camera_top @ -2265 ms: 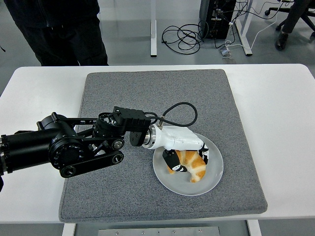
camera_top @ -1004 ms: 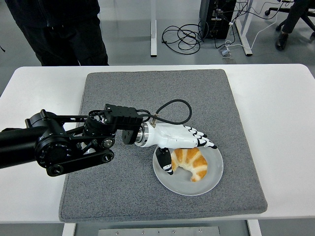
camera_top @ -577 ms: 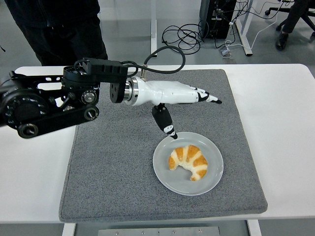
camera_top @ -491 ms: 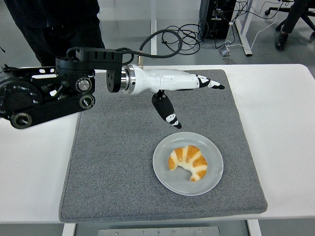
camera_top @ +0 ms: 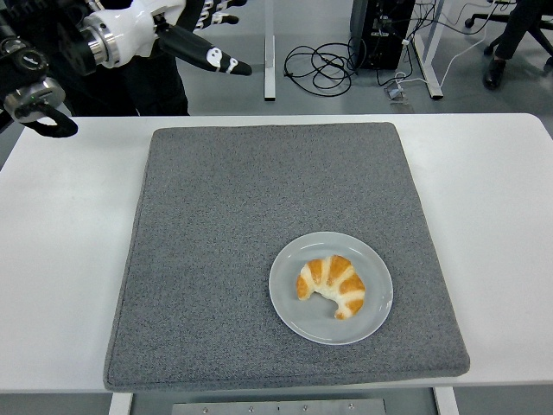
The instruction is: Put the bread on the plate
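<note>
A golden croissant (camera_top: 333, 284) lies on the grey round plate (camera_top: 290, 307), which sits on the grey mat (camera_top: 216, 225) toward its front right. My left hand (camera_top: 203, 35) is raised high at the picture's top left, far from the plate, its white and black fingers spread and holding nothing. Part of the hand is cut off by the top edge. The right arm does not show.
The mat covers the middle of the white table (camera_top: 60, 259). A person in dark clothes (camera_top: 130, 86) stands behind the table's far left edge. Cables (camera_top: 320, 65) and desk legs lie on the floor beyond.
My left hand let go of the croissant on the plate, then rose and swung back to the upper left, well clear of the mat. The croissant stays on the plate.
</note>
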Controlling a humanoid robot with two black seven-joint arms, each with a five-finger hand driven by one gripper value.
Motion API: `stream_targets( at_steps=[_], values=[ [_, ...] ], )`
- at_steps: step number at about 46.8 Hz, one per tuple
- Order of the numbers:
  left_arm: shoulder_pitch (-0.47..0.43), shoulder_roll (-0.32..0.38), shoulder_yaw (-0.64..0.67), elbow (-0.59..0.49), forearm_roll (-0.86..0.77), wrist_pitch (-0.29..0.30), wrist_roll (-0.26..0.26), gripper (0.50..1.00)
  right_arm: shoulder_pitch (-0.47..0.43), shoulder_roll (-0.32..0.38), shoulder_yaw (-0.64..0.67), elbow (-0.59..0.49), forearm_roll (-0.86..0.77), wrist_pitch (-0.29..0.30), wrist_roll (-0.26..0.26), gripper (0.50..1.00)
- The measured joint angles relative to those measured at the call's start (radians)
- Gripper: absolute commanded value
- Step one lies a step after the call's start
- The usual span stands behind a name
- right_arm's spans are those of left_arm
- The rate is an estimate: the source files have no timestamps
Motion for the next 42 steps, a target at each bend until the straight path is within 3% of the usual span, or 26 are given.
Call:
stream_targets(
  at_steps=[12, 23, 31, 42],
  values=[
    [0.164, -0.097, -0.112, 0.23, -0.202, -0.002, -0.002, 0.99, 0.0, 0.0, 0.0, 0.006, 0.0, 0.001, 0.0, 1.0],
    [0.278, -0.21, -0.318, 0.403, -0.249, -0.014, -0.003, 0.99, 0.023, 0.0, 0.001, 0.029, 0.0, 0.003, 0.0, 1.0],
    [0.31, -0.271, -0.337, 0.448, -0.252, -0.028, -0.006, 0.99, 0.029, 0.0, 0.002, 0.026, 0.0, 0.003, 0.0, 1.0],
    [0.318, -0.347, -0.337, 0.553, -0.287, -0.098, -0.045, 0.99, 0.032, 0.0, -0.001, 0.02, 0.0, 0.001, -0.001, 1.0]
  ],
)
